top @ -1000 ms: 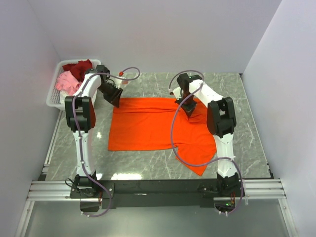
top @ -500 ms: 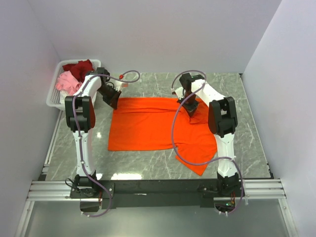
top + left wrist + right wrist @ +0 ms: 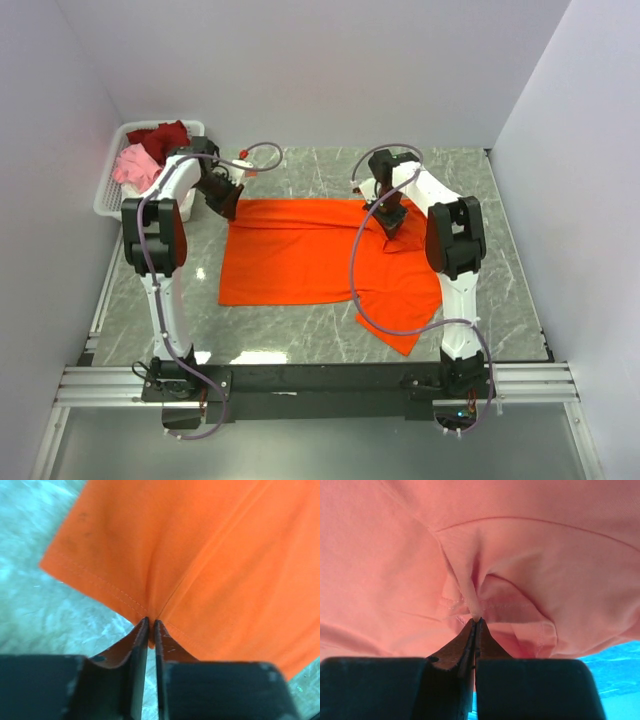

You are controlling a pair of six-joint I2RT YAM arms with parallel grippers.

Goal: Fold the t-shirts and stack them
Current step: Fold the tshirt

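Observation:
The bright orange t-shirt lies spread on the marble table, one part trailing toward the near right. My left gripper is shut on its far-left corner; the left wrist view shows the hem pinched between the jaws. My right gripper is shut on a bunched fold near the shirt's far-right edge; the right wrist view shows the cloth pinched at the fingertips. A dark red shirt and a pink shirt sit in the basket.
A white slotted basket stands at the far left against the wall. White walls close in the table on the left, back and right. Purple cables loop from both arms over the shirt.
Both grippers have barely moved while holding the shirt. The cloth's far edge still lies about where it was. The left arm's elbow has swung left.

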